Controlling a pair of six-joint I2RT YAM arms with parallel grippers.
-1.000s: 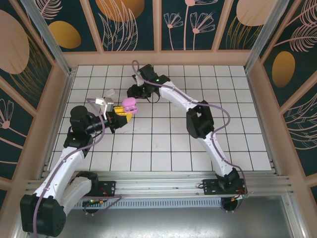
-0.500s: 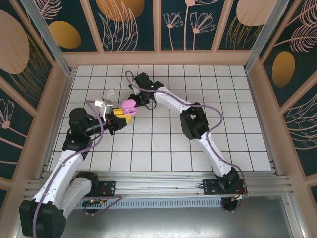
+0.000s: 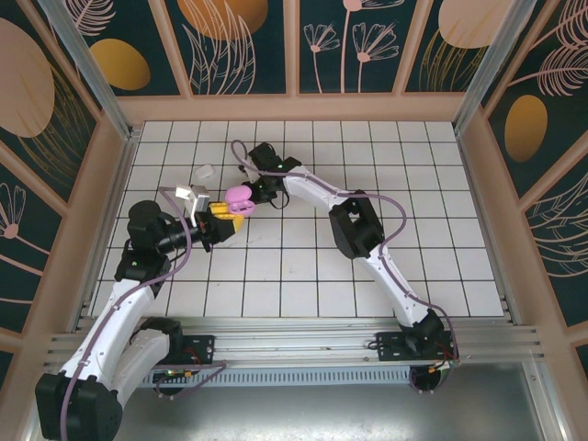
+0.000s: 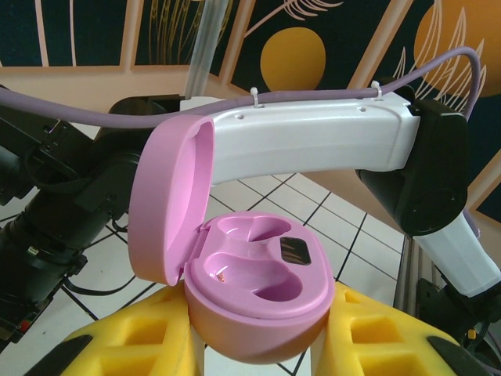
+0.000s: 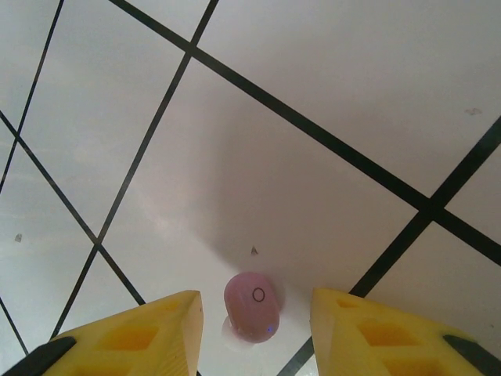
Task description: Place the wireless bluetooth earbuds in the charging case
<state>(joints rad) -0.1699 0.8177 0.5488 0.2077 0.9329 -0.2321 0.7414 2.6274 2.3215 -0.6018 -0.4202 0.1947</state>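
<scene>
Right gripper (image 5: pixel 254 321) hangs spread over the tile (image 5: pixel 329 117), with a pale purple earbud (image 5: pixel 252 305) lying between its jaws, touching neither, at 6 o'clock in the wrist view. Left gripper (image 4: pixel 254 348) pinches the open charging case (image 4: pixel 258 274), just off the right one's 9 o'clock from above.

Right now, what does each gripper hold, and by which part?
Left gripper holds the open charging case by its lower shell. Right gripper holds nothing; earbud lies free.
</scene>
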